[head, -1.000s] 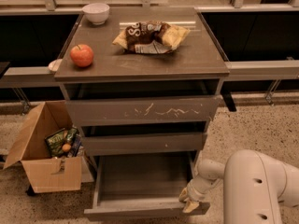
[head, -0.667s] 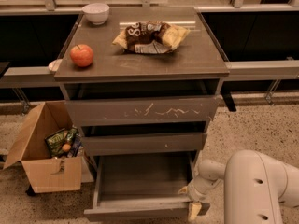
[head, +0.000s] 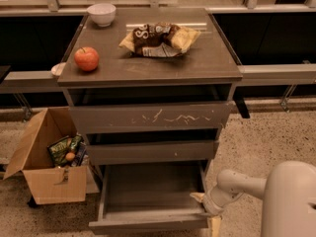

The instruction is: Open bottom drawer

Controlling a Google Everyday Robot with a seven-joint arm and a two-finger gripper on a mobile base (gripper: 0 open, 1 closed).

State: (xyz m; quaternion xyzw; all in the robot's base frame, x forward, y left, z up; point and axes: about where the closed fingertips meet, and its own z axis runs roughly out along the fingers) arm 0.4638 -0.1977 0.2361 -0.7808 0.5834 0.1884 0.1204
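Note:
The bottom drawer (head: pixel 148 224) is the lowest of three grey-brown drawers and stands pulled out toward me. Its shallow grey tray (head: pixel 153 186) shows with nothing in it. My gripper (head: pixel 205 210) is at the drawer's right front corner, at the end of the white arm (head: pixel 237 184) that comes in from the lower right. The middle drawer (head: pixel 153 152) and the scratched top drawer (head: pixel 150 116) are each pulled out a little, with dark gaps above them.
On the cabinet top lie a red apple (head: pixel 86 58), a white bowl (head: pixel 101 13) and a snack bag (head: pixel 158 37). An open cardboard box (head: pixel 47 164) with packets stands on the floor left of the drawers. A dark rail runs behind, and speckled floor lies to the right.
The bottom drawer stays pulled out about as far as before. My gripper has shifted only slightly at the drawer's right front corner.

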